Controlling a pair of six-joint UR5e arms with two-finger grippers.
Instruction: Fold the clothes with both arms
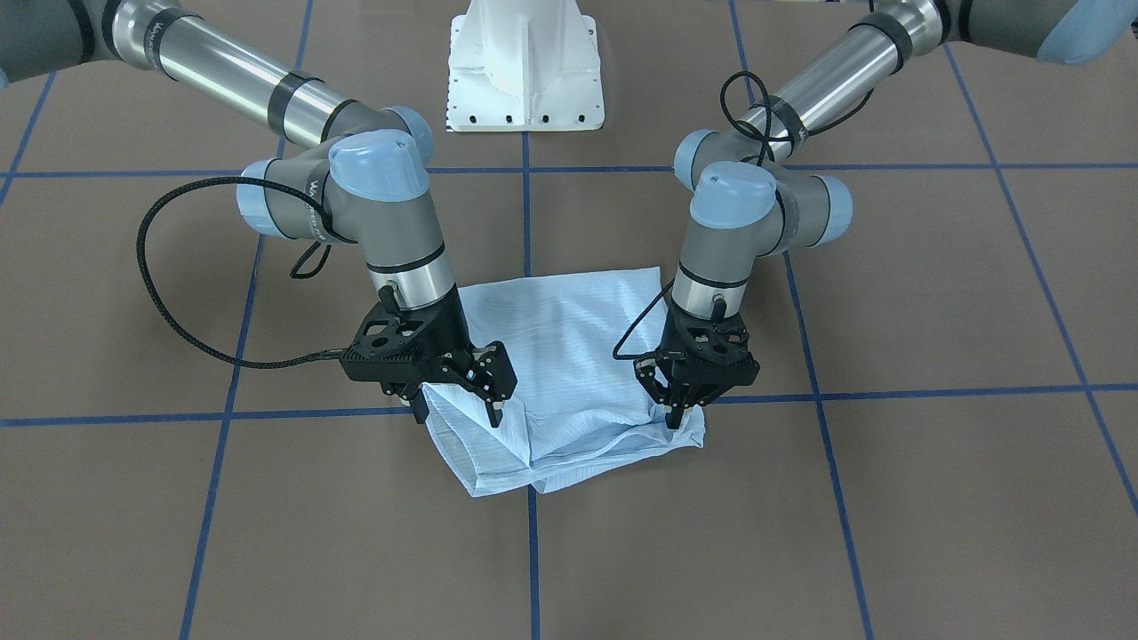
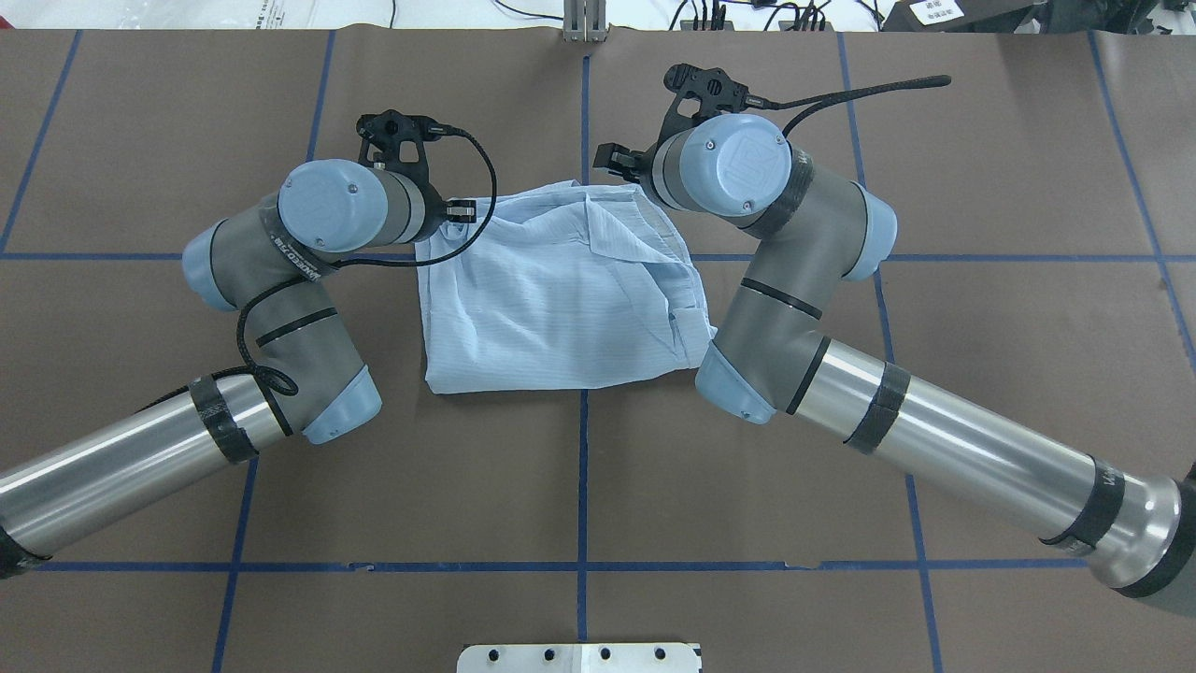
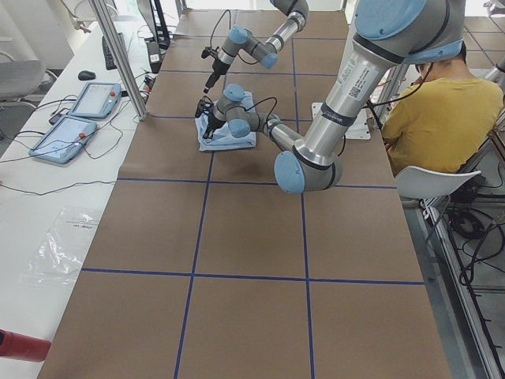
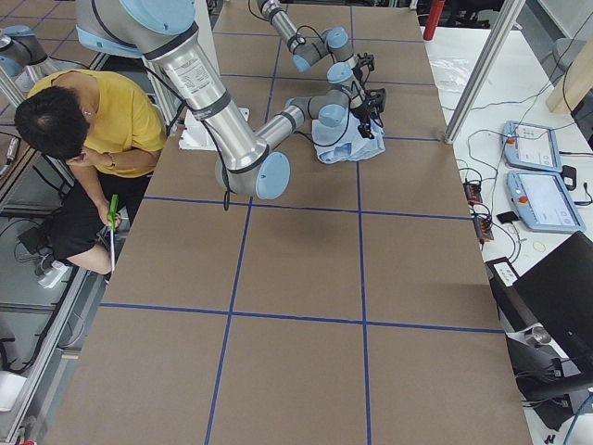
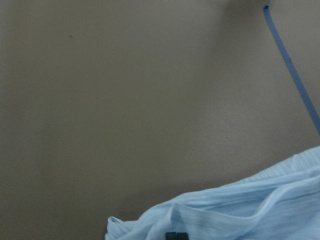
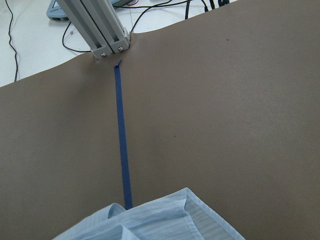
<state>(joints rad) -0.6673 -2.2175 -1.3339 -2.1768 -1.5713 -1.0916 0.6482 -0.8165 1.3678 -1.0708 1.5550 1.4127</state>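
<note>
The pale-blue striped shirt lies partly folded in a rough square at the middle of the table, also seen from overhead. My left gripper points down at the shirt's front corner on the view's right, fingers together and pinching bunched fabric. My right gripper points down at the opposite front corner, its two fingers spread apart astride the shirt's edge. The left wrist view shows the shirt's rumpled edge close below. The right wrist view shows a folded shirt corner on the brown table.
The white mounting base stands behind the shirt. Blue tape lines cross the brown table. A metal post rises at the far table edge. A person in yellow sits beside the table. Tablets lie on the side bench.
</note>
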